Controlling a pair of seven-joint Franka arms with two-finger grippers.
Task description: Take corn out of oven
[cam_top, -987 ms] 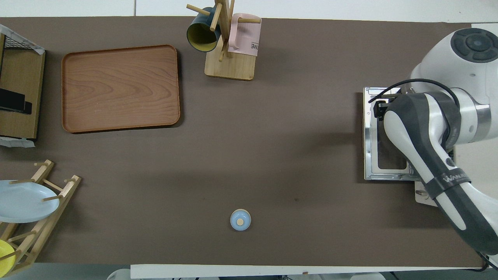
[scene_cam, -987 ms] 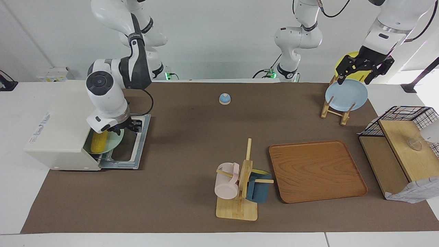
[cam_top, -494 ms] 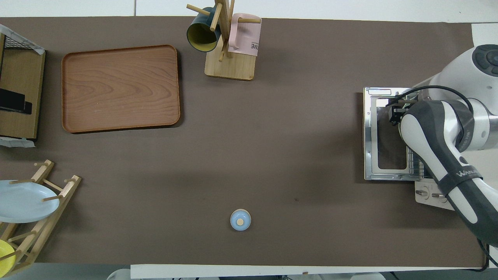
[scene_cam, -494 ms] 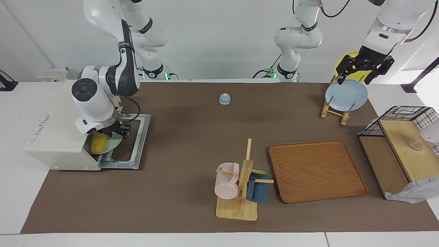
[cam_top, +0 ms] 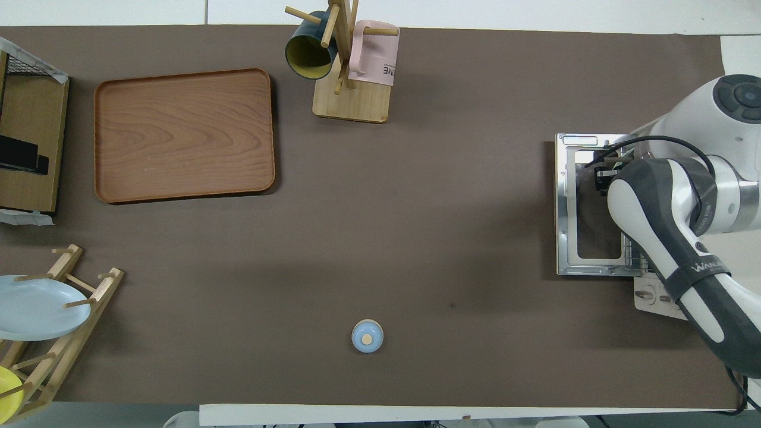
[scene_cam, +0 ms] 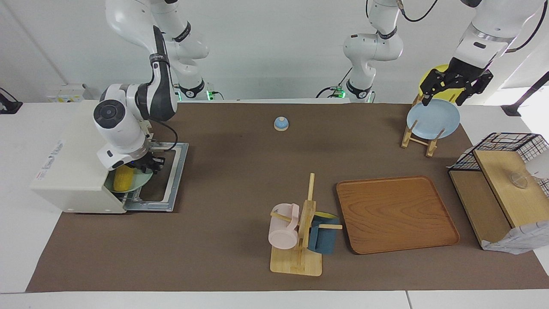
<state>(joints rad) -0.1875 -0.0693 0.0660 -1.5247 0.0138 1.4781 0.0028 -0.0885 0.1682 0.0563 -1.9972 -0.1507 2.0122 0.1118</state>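
Corn point(scene_cam: 123, 179) lay on a green plate point(scene_cam: 143, 180) in the open oven point(scene_cam: 70, 171); right gripper point(scene_cam: 148, 165) hung over it, grip unclear; left gripper point(scene_cam: 454, 86) waited spread above the rack point(scene_cam: 418, 137).

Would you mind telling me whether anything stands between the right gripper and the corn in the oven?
Nothing visible does. The oven door lies folded down flat, and the corn rests on a pale green plate at the oven's mouth. The right gripper is right above that plate beside the corn. The left gripper waits over the plate rack.

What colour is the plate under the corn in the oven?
Pale green; the plate under the corn shows best in the facing view.
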